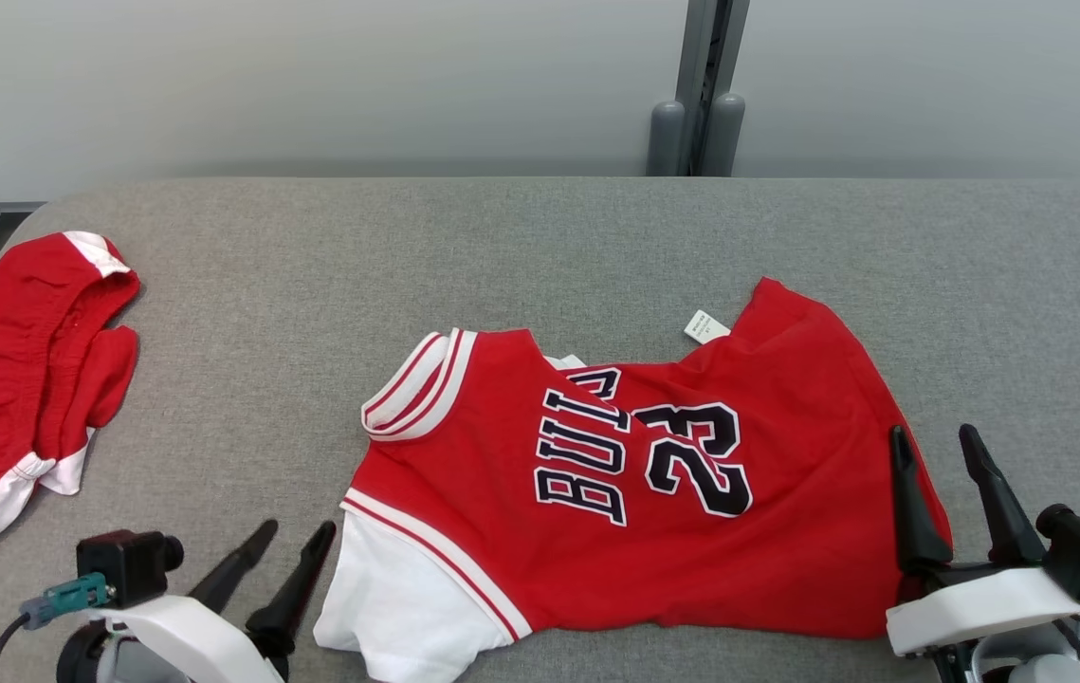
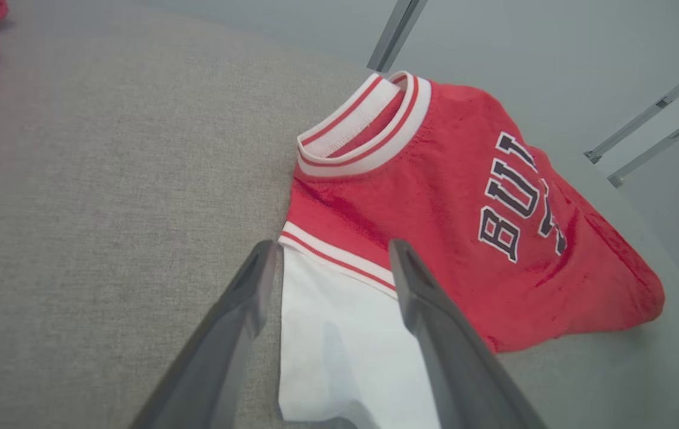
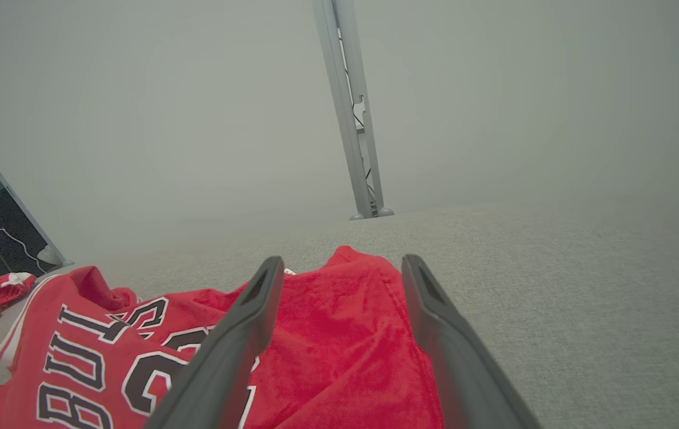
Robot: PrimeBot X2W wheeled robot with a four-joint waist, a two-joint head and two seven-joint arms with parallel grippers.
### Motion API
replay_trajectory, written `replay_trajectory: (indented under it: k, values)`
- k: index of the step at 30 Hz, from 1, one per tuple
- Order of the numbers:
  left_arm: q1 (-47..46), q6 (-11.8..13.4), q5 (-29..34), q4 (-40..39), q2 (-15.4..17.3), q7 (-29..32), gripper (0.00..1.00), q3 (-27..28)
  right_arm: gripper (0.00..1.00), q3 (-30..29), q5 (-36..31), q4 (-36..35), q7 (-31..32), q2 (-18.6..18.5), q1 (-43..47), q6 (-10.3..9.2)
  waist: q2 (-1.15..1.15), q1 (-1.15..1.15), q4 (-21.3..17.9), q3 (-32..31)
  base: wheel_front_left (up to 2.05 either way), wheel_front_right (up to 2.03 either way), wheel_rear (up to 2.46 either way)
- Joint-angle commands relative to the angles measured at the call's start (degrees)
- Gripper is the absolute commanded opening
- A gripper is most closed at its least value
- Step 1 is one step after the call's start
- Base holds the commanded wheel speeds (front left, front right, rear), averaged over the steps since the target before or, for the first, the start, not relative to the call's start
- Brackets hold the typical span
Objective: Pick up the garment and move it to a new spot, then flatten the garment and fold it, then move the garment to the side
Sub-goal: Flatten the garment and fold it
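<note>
The garment (image 1: pixel 615 493) is a red jersey with white sleeves, striped trim and dark lettering, lying crumpled across the middle of the grey table, collar toward the left. My left gripper (image 1: pixel 298 536) stands open just left of the white sleeve (image 2: pixel 339 333), holding nothing. In the left wrist view the sleeve lies between my spread fingers (image 2: pixel 238 322). My right gripper (image 1: pixel 933 441) is open at the jersey's right hem, one finger over the red cloth (image 3: pixel 339 333) and the other beside it.
A second red garment with white trim (image 1: pixel 18 379) lies heaped at the table's left edge. A grey post (image 1: pixel 696 104) rises behind the table's far edge. Bare grey tabletop (image 1: pixel 312 247) stretches across the back.
</note>
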Motion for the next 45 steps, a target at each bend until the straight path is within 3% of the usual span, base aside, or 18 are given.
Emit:
replay_trajectory:
  k: [1, 8, 11, 15, 18, 23, 33, 39, 45]
  values:
    - [-0.79, 0.57, 0.41, 0.04, 0.13, -0.38, 1.0, 0.28, 1.0, 0.12, -0.35, -0.06, -0.17, -0.4, 0.08, 0.12, 0.0, 0.0, -0.06, -0.11, 0.0, 0.0, 0.0]
    - [-1.65, 6.3, 9.02, -0.56, -1.51, -3.82, 1.0, 7.02, 1.0, 2.38, -1.86, -0.26, -0.17, -1.05, -0.72, 0.12, 0.0, 0.0, -1.05, -1.41, 0.0, 0.0, 0.0]
    - [0.24, 8.73, 14.12, -1.07, -3.51, -3.79, 1.0, 12.5, 1.0, 2.69, -2.01, -0.82, -0.17, -1.83, -0.56, 0.12, 0.0, 0.0, -1.57, -2.27, 0.0, 0.0, 0.0]
    - [2.72, 9.84, 22.57, -2.67, -6.4, -3.82, 1.0, 17.69, 1.0, 2.73, -2.33, -2.18, -0.18, -2.56, 0.29, 0.12, 0.0, 0.0, -2.33, -3.4, 0.0, 0.0, 0.0]
    - [5.6, 8.59, 29.63, -3.08, -9.5, -3.83, 1.0, 23.3, 1.0, 2.53, -2.4, -3.88, -0.18, -2.56, 1.17, 0.12, 0.0, 0.0, -2.8, -4.45, 0.0, 0.0, 0.0]
    - [8.99, 5.72, 36.08, -0.95, -14.57, -3.84, 1.0, 32.37, 1.0, 2.44, -1.96, -5.4, -0.18, -2.2, 2.07, 0.12, 0.0, 0.0, -3.04, -5.07, 0.0, 0.0, 0.0]
    - [13.24, -4.47, 45.8, 7.18, -24.22, -3.85, 1.0, 46.84, 1.0, 2.54, -1.41, -6.77, -0.18, -1.27, 4.02, 0.12, 0.0, 0.0, -3.14, -5.3, 0.0, 0.0, 0.0]
    - [13.72, -9.29, 50.52, 9.29, -28.75, -3.85, 1.0, 51.62, 1.0, 2.33, -1.71, -6.89, -0.18, -0.91, 4.49, 0.12, 0.0, 0.0, -2.95, -5.24, 0.0, 0.0, 0.0]
    - [12.59, -11.35, 53.23, 10.59, -31.05, -3.85, 1.0, 53.74, 1.0, 2.52, -1.59, -6.73, -0.18, -0.7, 4.25, 0.12, 0.0, 0.0, -3.11, -5.25, 0.0, 0.0, 0.0]
